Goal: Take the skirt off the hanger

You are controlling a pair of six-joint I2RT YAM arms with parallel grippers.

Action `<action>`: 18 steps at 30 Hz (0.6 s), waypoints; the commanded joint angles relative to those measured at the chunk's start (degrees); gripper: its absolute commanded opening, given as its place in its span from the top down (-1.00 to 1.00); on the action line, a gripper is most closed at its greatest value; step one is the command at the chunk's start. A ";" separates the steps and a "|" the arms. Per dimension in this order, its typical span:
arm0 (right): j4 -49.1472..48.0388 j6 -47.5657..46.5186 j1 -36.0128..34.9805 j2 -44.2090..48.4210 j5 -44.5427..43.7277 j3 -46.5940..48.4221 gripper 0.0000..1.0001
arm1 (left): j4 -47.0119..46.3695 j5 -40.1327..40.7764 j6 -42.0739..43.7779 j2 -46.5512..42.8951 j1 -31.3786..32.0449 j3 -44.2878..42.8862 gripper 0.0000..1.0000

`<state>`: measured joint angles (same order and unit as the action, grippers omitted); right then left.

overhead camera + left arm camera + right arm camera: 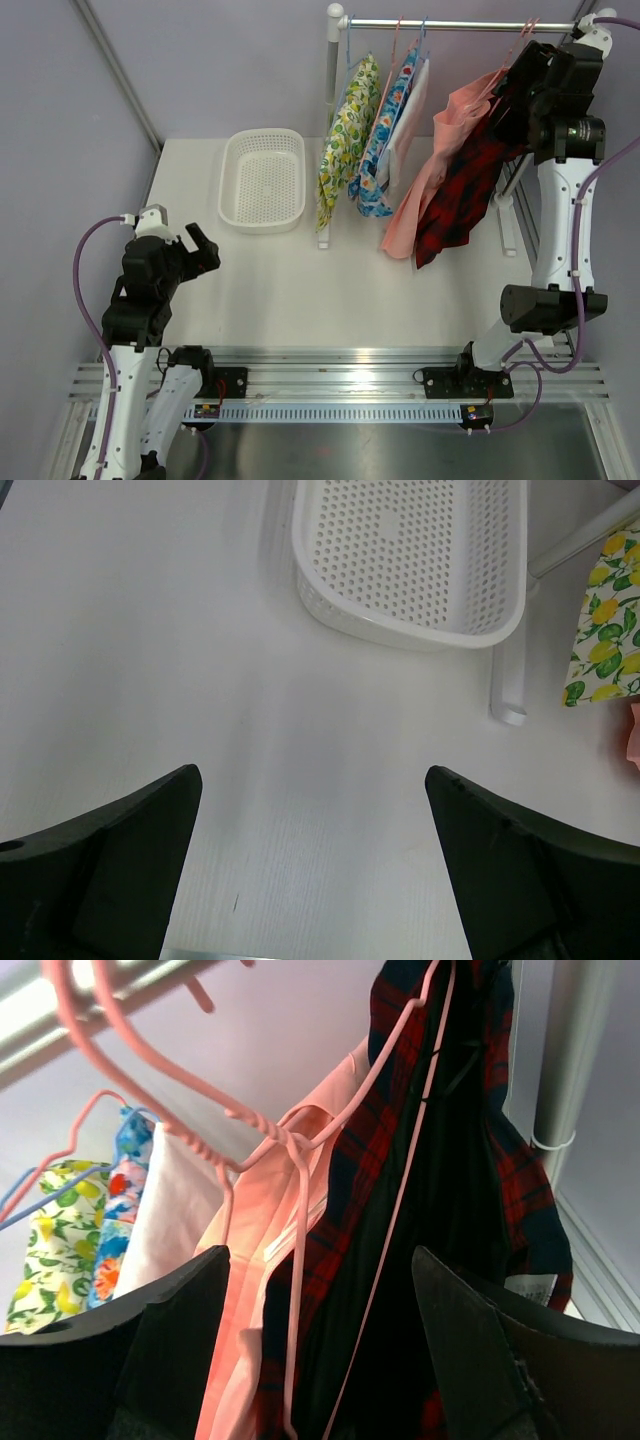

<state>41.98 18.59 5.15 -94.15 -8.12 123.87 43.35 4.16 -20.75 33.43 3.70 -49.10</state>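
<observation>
**Materials and shapes.** The skirt (462,190) is a soft woven plaid in red and dark blue. It hangs in loose folds from a thin pink wire hanger (290,1140) with a twisted neck, at the right end of a smooth metal rail (450,24). A plain pink garment (435,170) touches it on the left. Farther left hang a blue floral piece (385,130) and a lemon-print piece (345,140). A white perforated plastic basket (263,180) with rounded corners sits on the matte white bench (300,290).

**Limits of view.**
- From above, the right arm's black wrist covers the skirt's top edge.
- The wrist view cuts off the skirt's hem.
- Overlapping pink wires make it hard to tell which hook carries which garment.

**Arm pose.**
- The right arm is raised to rail height. The right pincer (318,1255) has its jaws spread wide and faces the hanger neck and plaid cloth. Contact cannot be confirmed.
- The left arm is folded low at the near left. The left pincer (312,780) is spread apart above bare bench, gripping nothing and pointing toward the basket.
</observation>
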 commanded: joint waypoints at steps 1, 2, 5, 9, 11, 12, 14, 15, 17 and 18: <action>0.65 -1.01 0.04 -1.91 -1.46 2.95 -0.61 | -1.96 -0.21 1.07 -0.73 0.16 0.32 -0.97; 0.65 -1.01 0.04 -2.26 -1.55 3.39 -0.61 | -1.96 -0.21 1.07 -0.73 0.16 0.32 -0.97; 0.21 -1.10 -0.05 -3.32 -1.64 3.91 -0.55 | -1.96 -0.30 1.07 -0.73 0.16 0.32 -0.97; 1.18 -1.19 0.04 -5.69 -2.08 6.46 -0.40 | -2.04 -0.38 1.15 -0.73 0.16 0.32 -0.97; 1.79 -1.01 0.04 -6.57 -1.64 8.04 -0.14 | -2.04 -0.38 1.15 -0.82 0.16 0.41 -0.97; 1.97 -1.01 0.04 -7.36 -1.11 8.48 -0.06 | -2.04 -0.38 1.15 -0.91 0.16 0.41 -0.97; 2.41 -0.40 0.04 -8.15 0.11 9.19 0.13 | -2.04 -0.12 1.07 -1.00 0.16 0.41 -0.97; 2.23 -0.48 0.04 -8.16 0.64 9.11 0.24 | -2.04 -0.12 1.07 -1.09 0.16 0.50 -0.97; 2.23 -0.40 0.04 -8.33 1.79 8.84 0.33 | -2.04 -0.29 1.07 -0.91 0.16 0.50 -0.97; 2.23 -0.40 -0.05 -8.42 1.79 8.93 0.36 | -2.04 -0.38 1.07 -0.91 0.16 0.50 -0.97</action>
<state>44.34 18.37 5.15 -102.15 -7.77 130.76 43.31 4.14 -20.73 32.93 3.70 -49.10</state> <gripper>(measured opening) 0.335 0.984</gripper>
